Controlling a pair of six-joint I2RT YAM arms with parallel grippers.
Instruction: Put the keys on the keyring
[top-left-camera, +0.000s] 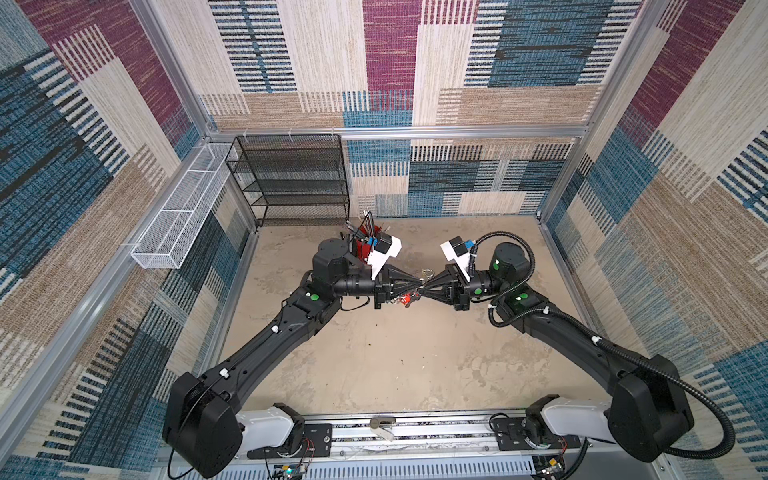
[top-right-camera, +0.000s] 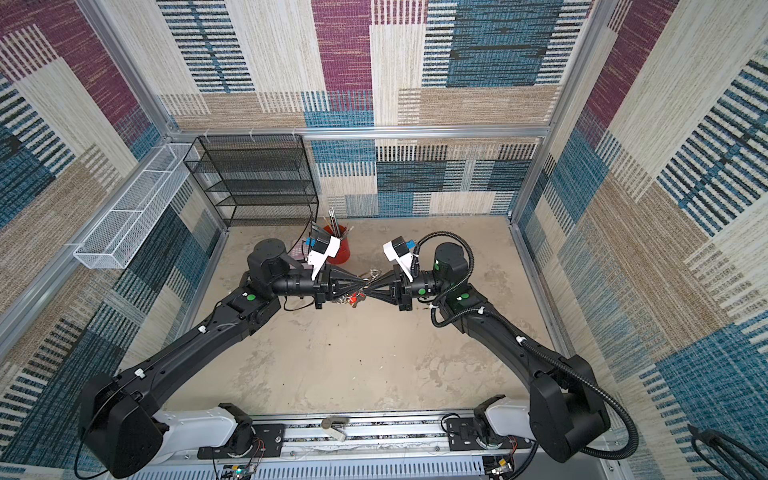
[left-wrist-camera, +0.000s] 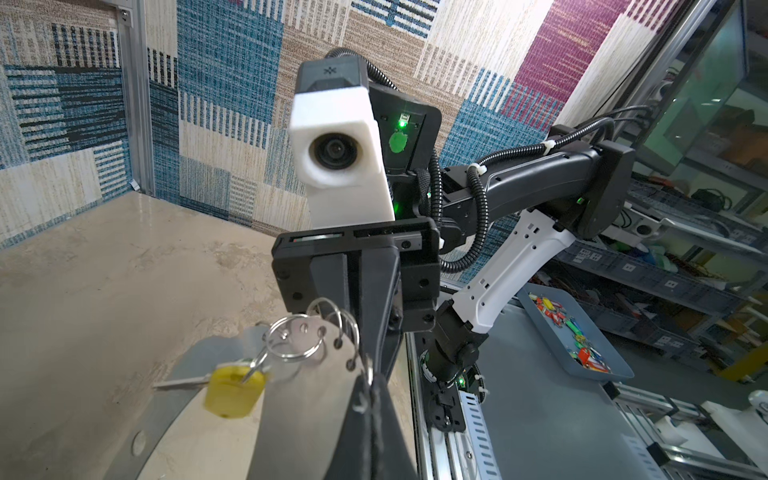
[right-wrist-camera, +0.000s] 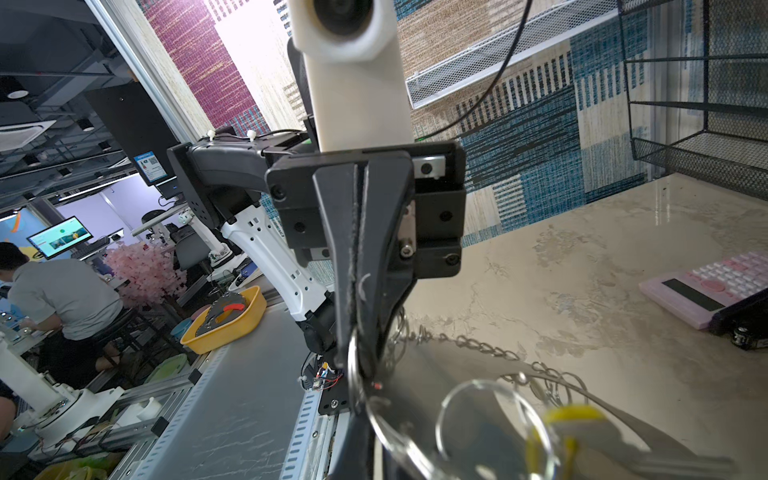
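Note:
In both top views my two grippers meet tip to tip over the middle of the table, the left gripper (top-left-camera: 419, 289) (top-right-camera: 365, 286) facing the right gripper (top-left-camera: 429, 289) (top-right-camera: 375, 287). The keyring (left-wrist-camera: 307, 399) is a grey curved band edged with silver split rings (right-wrist-camera: 478, 347). My left gripper (left-wrist-camera: 373, 386) is shut on a ring at the band's edge. A yellow-tagged key (left-wrist-camera: 232, 392) hangs from a ring on the band. A red-tagged key (top-left-camera: 406, 298) (top-right-camera: 354, 297) dangles just below the tips. My right gripper (right-wrist-camera: 370, 411) shows a thin slit between its fingers beside a ring; I cannot tell if it pinches it.
A red pen cup (top-right-camera: 338, 249) stands behind the left wrist, and a pink calculator (right-wrist-camera: 706, 286) lies on the table. A black mesh shelf (top-left-camera: 291, 178) and a white wire basket (top-left-camera: 183, 216) are at the back left. A grey tray of tagged keys (left-wrist-camera: 536, 301) sits beyond the front rail.

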